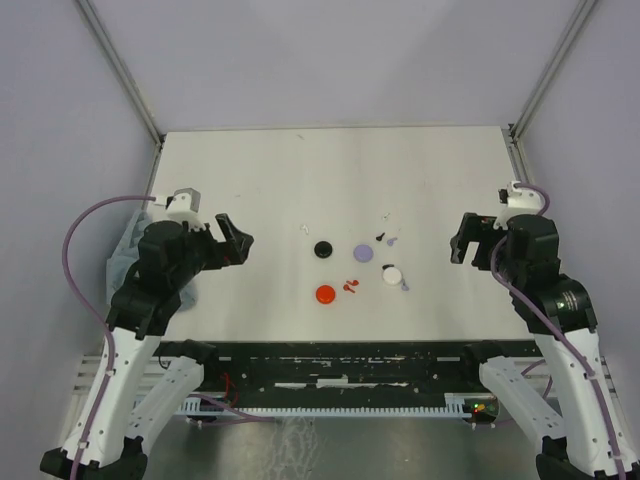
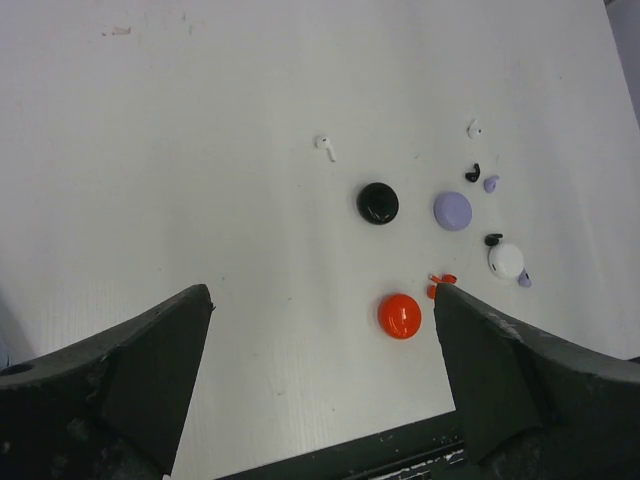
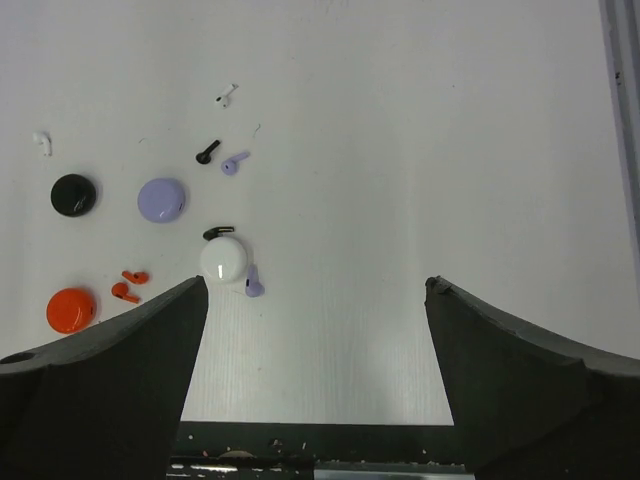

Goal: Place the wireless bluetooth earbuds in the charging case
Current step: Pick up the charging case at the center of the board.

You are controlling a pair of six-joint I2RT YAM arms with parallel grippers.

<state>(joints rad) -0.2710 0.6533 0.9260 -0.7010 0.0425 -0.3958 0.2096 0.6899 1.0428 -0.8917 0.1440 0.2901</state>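
Table [image 1: 250, 170]: white and flat; the cases and earbuds lie between the left gripper [image 1: 237, 240] and the right gripper [image 1: 460, 240].
Cases: four round ones, apart; black case [image 3: 73, 194] and red case [image 3: 71, 309] nearer the left gripper, lavender case [image 3: 161, 199] in the middle, white case [image 3: 223, 259] nearest the right gripper.
Red earbuds [image 3: 130, 277]: two, just beside the red case, on its right-gripper side.
Black earbuds [image 3: 218, 233]: one against the white case, one farther out.
Lavender earbuds [image 3: 253, 287]: one against the white case, one beside the farther black one.
White earbuds [image 3: 41, 142]: two, each alone, beyond the cases.
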